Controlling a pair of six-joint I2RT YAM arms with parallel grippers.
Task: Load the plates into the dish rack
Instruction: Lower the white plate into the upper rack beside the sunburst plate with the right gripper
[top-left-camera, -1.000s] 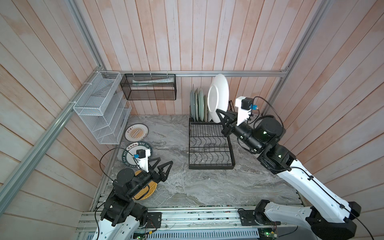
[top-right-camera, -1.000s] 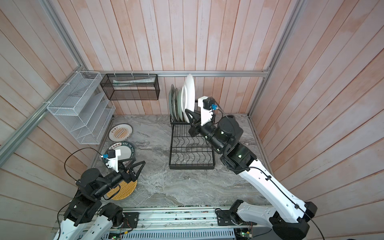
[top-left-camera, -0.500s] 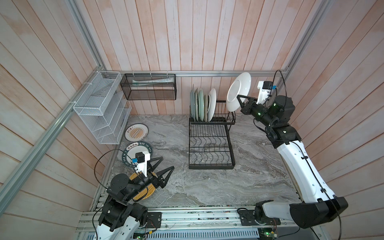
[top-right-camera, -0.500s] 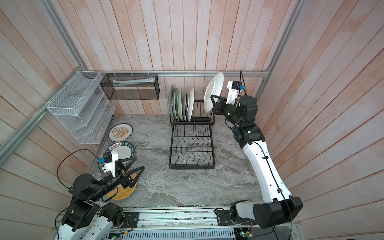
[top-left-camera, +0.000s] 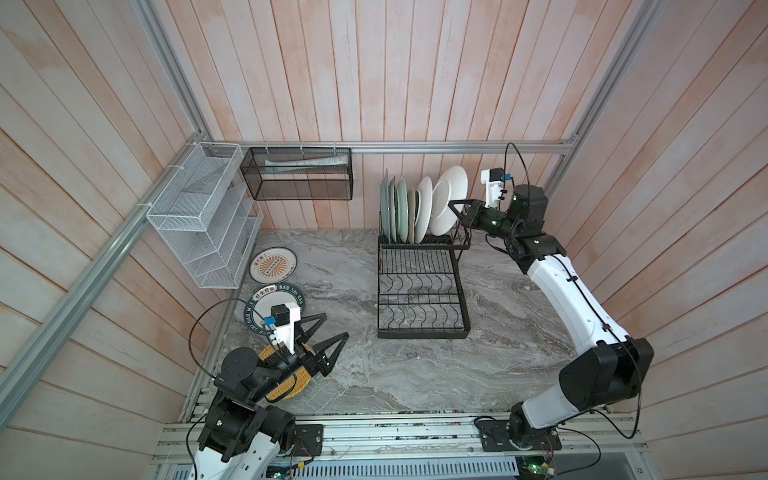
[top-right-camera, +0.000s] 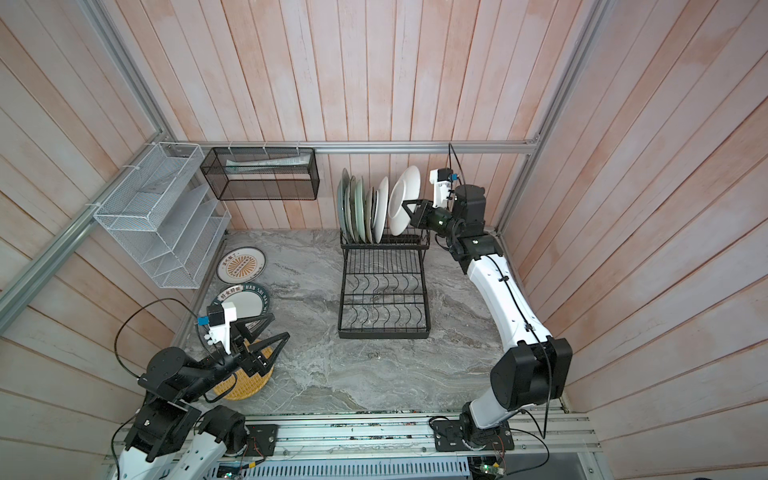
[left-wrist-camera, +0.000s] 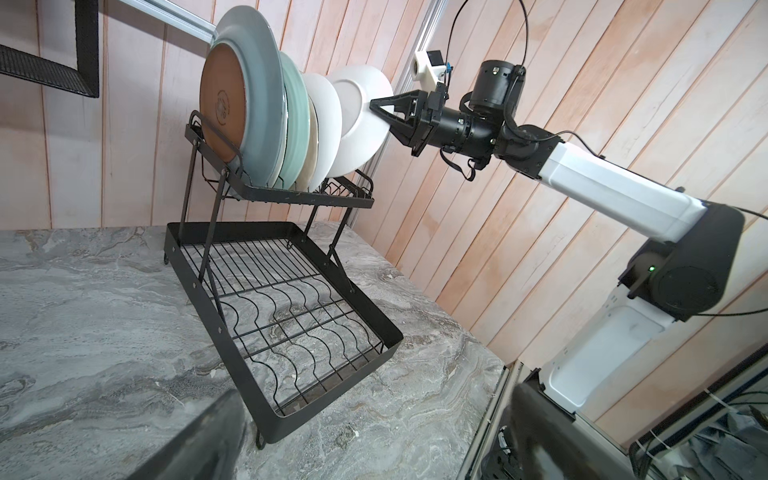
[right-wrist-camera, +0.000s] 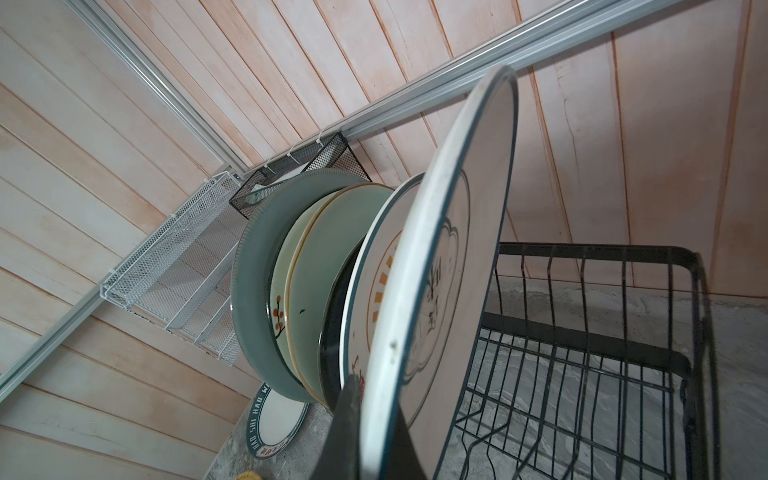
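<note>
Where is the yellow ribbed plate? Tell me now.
In both top views the yellow ribbed plate lies flat at the table's front left, partly covered by the left gripper, just in front of the dark-rimmed lettered plate.

white plate (left-wrist-camera: 353, 129) in R tool (left-wrist-camera: 380, 114), at rack (left-wrist-camera: 307, 200)

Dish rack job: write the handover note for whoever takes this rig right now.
Right hand: shut on the rim of a white plate, held tilted at the right end of the row in the upper tier of the dish rack; not released.
Left hand: open, empty, near the yellow plate.
Done: about five plates stand in the upper tier.
Left: seat and release the white plate, then load three from the table: sunburst plate, lettered plate, yellow plate.
</note>
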